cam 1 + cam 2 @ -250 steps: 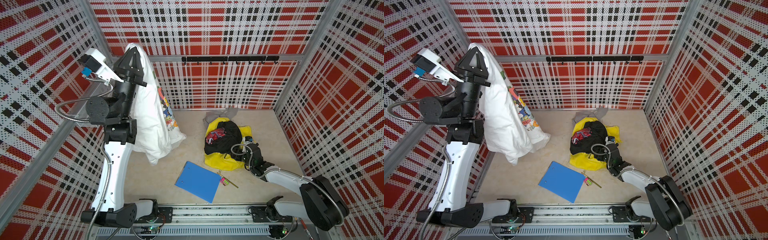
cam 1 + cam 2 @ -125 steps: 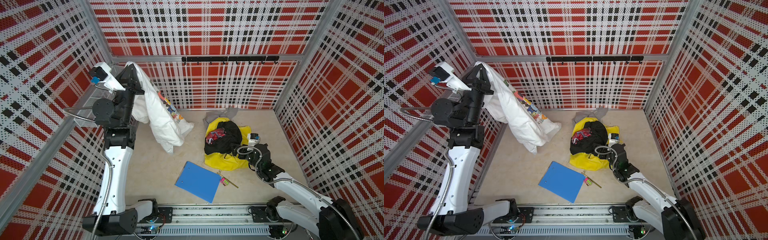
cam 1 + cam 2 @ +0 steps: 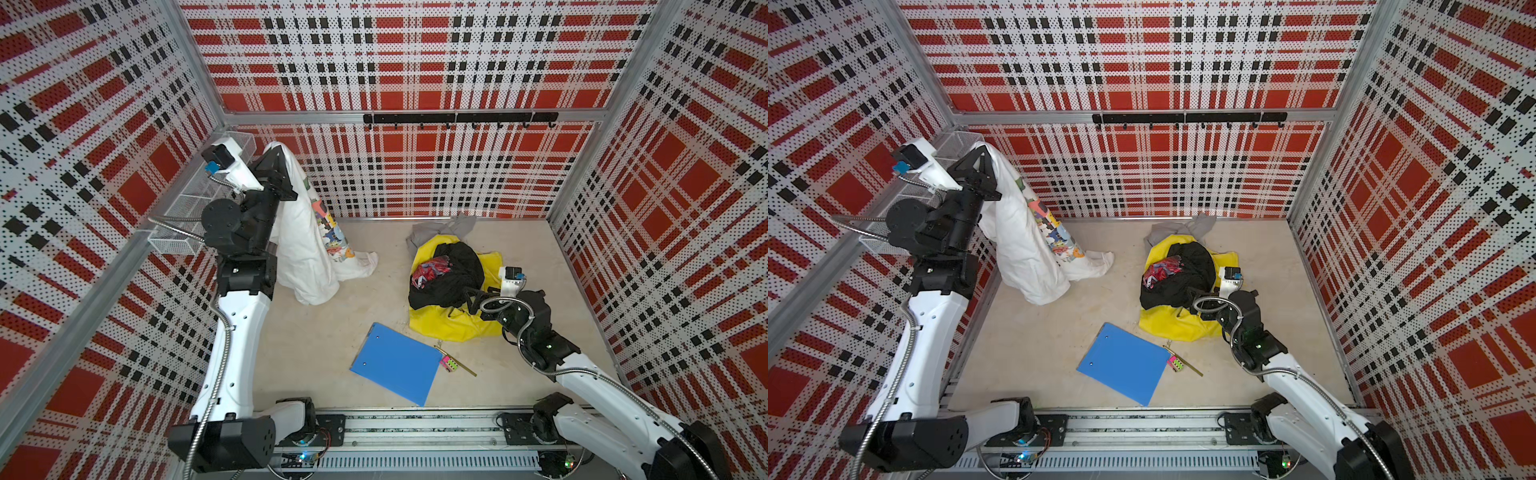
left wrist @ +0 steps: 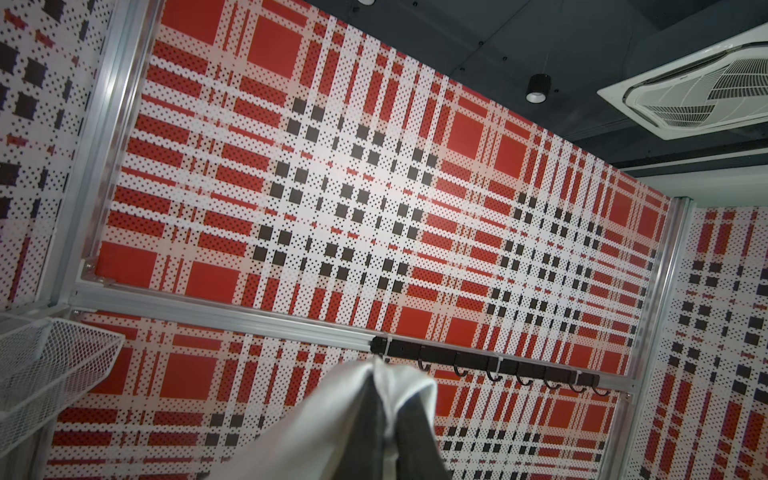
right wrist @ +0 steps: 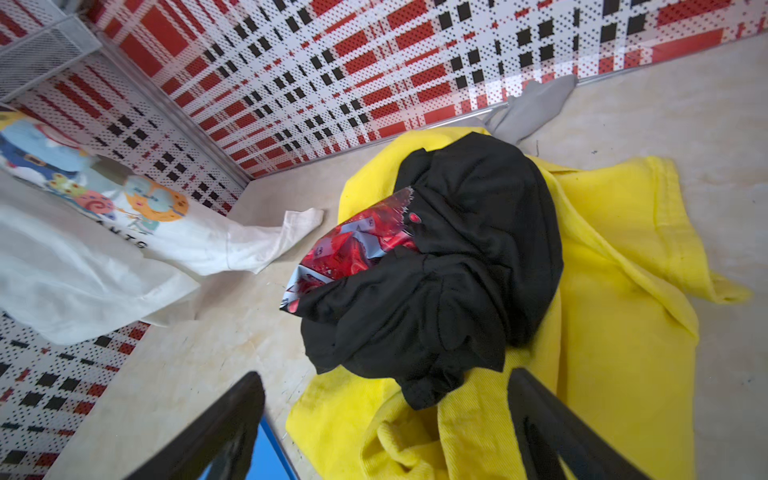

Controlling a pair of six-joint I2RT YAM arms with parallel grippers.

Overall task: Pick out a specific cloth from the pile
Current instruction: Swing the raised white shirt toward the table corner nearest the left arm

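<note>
The bench (image 3: 316, 345) is a beige floor boxed in by red plaid walls. Biggest thing on it is the cloth (image 3: 299, 232), the white tee with the cartoon print. It's over at about 10 o'clock, hanging from the left fingers (image 3: 272, 160), which are pressed together on a bunched bit of it, high above the bench. The wrist view shows white fabric pinched between them. The cloth's bottom end slumps onto the bench, and one sleeve lies out toward 3 o'clock, close to the pile (image 3: 449, 291) but not touching it.

The pile sits around mid-bench, a touch toward 1 o'clock. A yellow garment (image 3: 449, 328) is spread out underneath with a black garment (image 3: 457, 274) heaped on top. A grey garment (image 3: 440, 232) pokes out at the pile's 12 o'clock, and a red patterned piece (image 3: 430, 268) is tucked in at the black one's 9 o'clock.

The right fingers (image 3: 471, 296) are at the pile's 5 o'clock edge. They're spread wide and low over the yellow garment, with the black hem just ahead of them. Can't tell if they're actually touching fabric.

A blue folder (image 3: 395, 363) lies flat at about 7 o'clock. Just beside its 3 o'clock corner there's a little pink-and-green block (image 3: 450, 363) and a thin stick (image 3: 467, 370).
</note>
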